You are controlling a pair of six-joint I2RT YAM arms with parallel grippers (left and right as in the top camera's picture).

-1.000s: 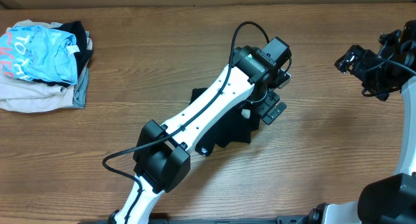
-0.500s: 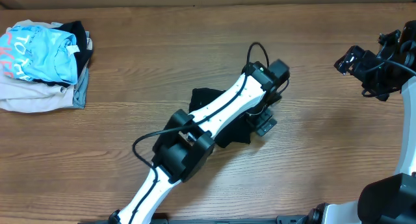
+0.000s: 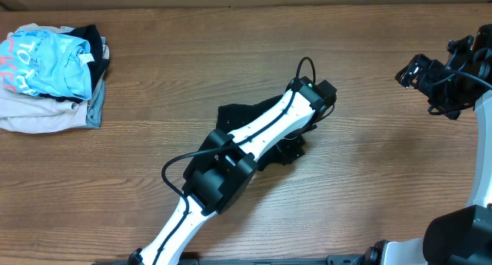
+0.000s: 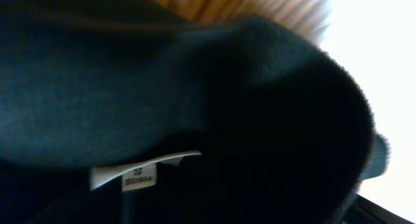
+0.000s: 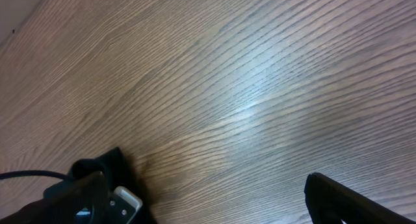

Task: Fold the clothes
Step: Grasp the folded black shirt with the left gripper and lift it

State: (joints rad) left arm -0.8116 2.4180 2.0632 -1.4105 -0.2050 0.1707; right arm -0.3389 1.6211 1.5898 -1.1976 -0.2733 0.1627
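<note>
The black T-shirt (image 3: 240, 114) lies crumpled at the middle of the wooden table, mostly under my left arm. My left gripper (image 3: 294, 146) is pressed down into its right part, and the arm hides the fingers. In the left wrist view black fabric (image 4: 130, 87) fills the frame with a white size label (image 4: 140, 173) showing; only a finger's edge is visible at the bottom right. My right gripper (image 3: 417, 70) hovers at the far right, away from the shirt, its fingers wide apart and empty (image 5: 208, 204).
A pile of folded clothes sits at the far left: a light blue shirt with pink lettering (image 3: 42, 61) on top of beige and grey garments (image 3: 38, 117). Bare wood (image 3: 369, 165) lies between the shirt and the right arm.
My left arm has lowered and folded in, and its gripper has dropped from above the shirt's right edge down into the fabric, shifting slightly left. The right arm has not moved.
</note>
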